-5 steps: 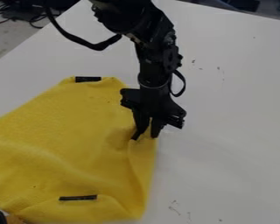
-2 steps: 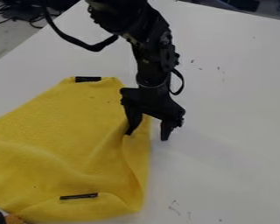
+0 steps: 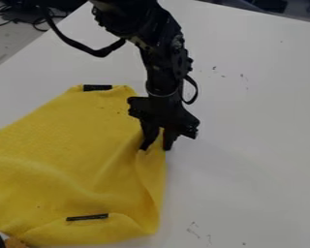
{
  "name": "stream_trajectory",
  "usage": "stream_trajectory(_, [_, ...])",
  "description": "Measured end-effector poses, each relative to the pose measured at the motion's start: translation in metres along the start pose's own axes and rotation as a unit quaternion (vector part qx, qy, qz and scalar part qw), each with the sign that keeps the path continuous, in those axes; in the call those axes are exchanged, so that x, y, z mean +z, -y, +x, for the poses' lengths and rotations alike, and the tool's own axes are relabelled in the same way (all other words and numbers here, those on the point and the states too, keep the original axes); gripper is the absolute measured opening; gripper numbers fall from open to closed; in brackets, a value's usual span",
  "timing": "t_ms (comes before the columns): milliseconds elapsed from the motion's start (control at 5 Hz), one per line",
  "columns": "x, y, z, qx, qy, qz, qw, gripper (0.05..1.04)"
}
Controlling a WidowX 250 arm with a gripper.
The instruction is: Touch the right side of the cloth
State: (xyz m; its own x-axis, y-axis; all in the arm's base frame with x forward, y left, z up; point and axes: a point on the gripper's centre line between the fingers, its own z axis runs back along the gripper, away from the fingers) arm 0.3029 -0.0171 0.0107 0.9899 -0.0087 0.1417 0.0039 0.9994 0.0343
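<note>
My gripper (image 3: 156, 148) is slightly parted astride the right edge of the cloth (image 3: 73, 160); best touch lightly, without dragging.

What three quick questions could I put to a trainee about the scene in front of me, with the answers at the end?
1. Multiple choice: At which side of the yellow cloth, as seen in the picture, is the claw?
A) left
B) right
C) bottom

2. True or false: The cloth lies perfectly smooth, without any fold.

3. Fill in the colour: Two short ____ strips show on the cloth, one near its top edge and one lower down.

Key: 1 B; 2 false; 3 black
</note>
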Motion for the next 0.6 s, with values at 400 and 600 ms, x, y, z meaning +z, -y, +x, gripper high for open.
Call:
stream_trajectory(400, [0.018, 0.012, 0.001, -0.015, -0.020, 0.032, 0.9992, 0.991])
stream_trajectory(600, [0.033, 0.012, 0.007, -0.014, 0.007, 0.040, 0.9991, 1.003])
